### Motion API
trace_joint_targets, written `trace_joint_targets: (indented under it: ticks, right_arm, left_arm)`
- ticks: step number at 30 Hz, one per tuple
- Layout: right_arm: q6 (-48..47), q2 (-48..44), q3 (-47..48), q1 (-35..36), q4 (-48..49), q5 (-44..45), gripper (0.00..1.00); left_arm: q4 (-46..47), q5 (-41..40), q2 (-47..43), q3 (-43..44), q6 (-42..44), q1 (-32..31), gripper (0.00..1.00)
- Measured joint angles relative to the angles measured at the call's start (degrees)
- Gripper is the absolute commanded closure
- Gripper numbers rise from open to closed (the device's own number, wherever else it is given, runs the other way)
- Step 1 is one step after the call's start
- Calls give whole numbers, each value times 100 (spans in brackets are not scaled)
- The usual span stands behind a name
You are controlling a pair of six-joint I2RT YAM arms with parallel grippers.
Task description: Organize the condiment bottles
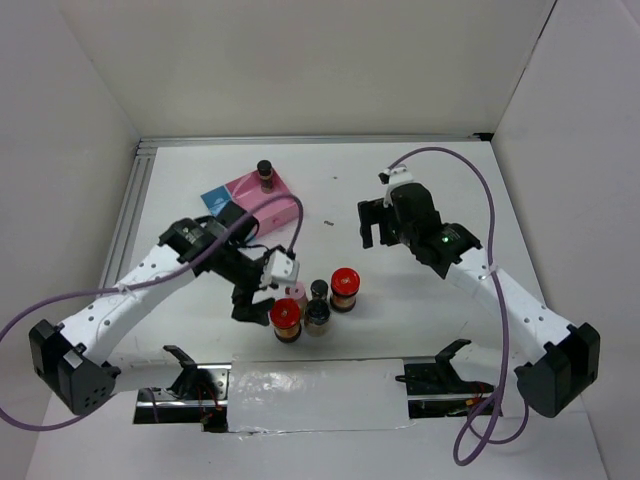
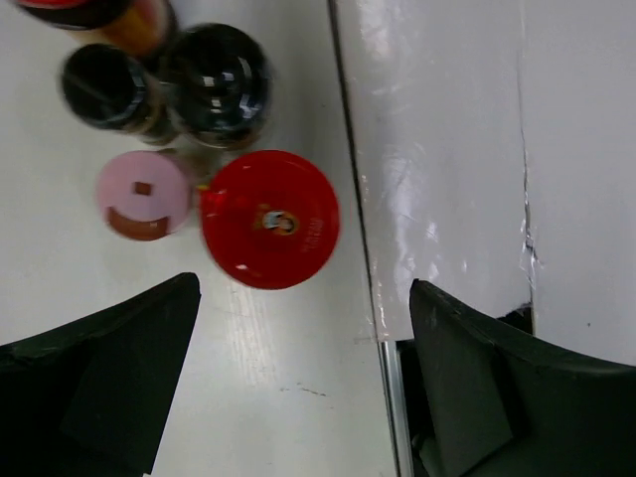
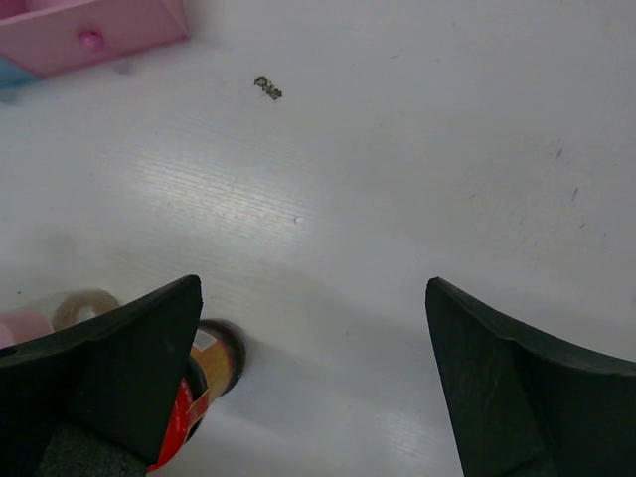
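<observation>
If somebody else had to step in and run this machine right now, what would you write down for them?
Left gripper: open, empty, just short of a red-lidded jar.
Right gripper: open, empty, over bare table.
Five bottles are bunched near the table's front middle: that jar, a second red-lidded jar, two dark bottles and a pink-capped bottle.
A third dark bottle stands at the far end of the pink-and-blue tray.
Done: that one, it seems.
Left: the five bunched ones. The nearest red-lidded jar looks like the next pick.
</observation>
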Motion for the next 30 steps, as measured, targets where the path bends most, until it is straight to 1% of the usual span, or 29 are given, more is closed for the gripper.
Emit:
trace_joint_targets:
  ticks: [3, 7, 16, 24, 30]
  right_arm:
    - [116, -219, -229, 0, -90, -46, 0]
    - [262, -463, -470, 13, -221, -114, 0]
    - [533, -940, -752, 181, -350, -111, 0]
    - [706, -1220, -826, 271, -385, -101, 0]
    - [756, -1246, -850, 302, -437, -63, 0]
  left_arm:
    - [131, -348, -251, -428, -229, -603, 1]
    - [551, -804, -275, -664, -584, -907, 1]
    - [1405, -1541, -188, -1189, -1141, -1246, 1]
    - [1775, -1635, -170, -1231, -1526, -1394, 1]
    - [1954, -1731, -151, -1427, -1709, -1547, 1]
